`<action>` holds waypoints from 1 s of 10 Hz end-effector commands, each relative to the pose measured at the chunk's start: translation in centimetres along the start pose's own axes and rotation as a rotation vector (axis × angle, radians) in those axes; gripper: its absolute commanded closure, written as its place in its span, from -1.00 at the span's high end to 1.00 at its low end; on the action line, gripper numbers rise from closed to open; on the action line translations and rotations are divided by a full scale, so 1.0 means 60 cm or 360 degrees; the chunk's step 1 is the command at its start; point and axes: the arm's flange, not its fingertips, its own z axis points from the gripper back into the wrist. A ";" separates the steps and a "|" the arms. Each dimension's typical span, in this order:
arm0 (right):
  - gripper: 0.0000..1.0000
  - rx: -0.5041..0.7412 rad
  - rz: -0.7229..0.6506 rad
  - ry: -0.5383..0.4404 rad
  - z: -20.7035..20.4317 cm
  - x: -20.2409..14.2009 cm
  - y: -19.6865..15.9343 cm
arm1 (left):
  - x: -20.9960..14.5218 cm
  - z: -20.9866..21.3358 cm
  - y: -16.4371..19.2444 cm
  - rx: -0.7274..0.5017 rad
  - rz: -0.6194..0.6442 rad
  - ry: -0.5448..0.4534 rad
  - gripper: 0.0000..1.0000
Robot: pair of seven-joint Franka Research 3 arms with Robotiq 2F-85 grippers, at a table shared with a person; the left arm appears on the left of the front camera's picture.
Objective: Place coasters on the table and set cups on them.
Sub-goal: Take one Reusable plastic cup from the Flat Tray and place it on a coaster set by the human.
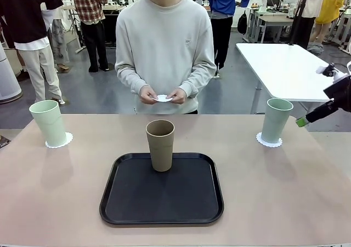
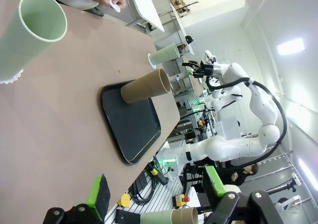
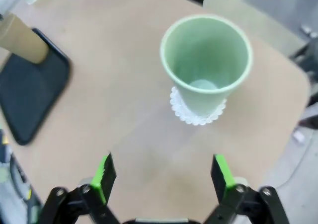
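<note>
Distance to brown cup [image 1: 160, 144]: I judge it about equal for both arms.
It stands upright on the far part of the black tray [image 1: 126, 203], well apart from both grippers. My right gripper [image 3: 162, 167] is open and empty near the right mint cup [image 3: 206, 65]; my left gripper [image 2: 155, 182] is open too. The last coaster [image 1: 163, 98] is in the person's hands [image 1: 148, 95], not yet on the table [image 1: 55, 192].
</note>
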 end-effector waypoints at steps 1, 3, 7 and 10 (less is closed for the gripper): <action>1.00 -0.0128 -0.0064 0.0136 0.029 0.022 0.052 | 0.001 0.003 -0.003 -0.0011 -0.0001 -0.0019 1.00; 1.00 -0.0285 -0.0139 0.0333 0.040 0.053 0.093 | 0.001 0.003 -0.003 -0.0011 -0.0001 -0.0019 1.00; 1.00 -0.0346 -0.0029 0.0555 0.002 0.064 0.125 | 0.001 0.003 -0.003 -0.0011 -0.0001 -0.0019 1.00; 1.00 -0.0354 -0.0120 0.0393 0.033 0.078 0.121 | 0.001 0.003 -0.003 -0.0011 -0.0001 -0.0019 1.00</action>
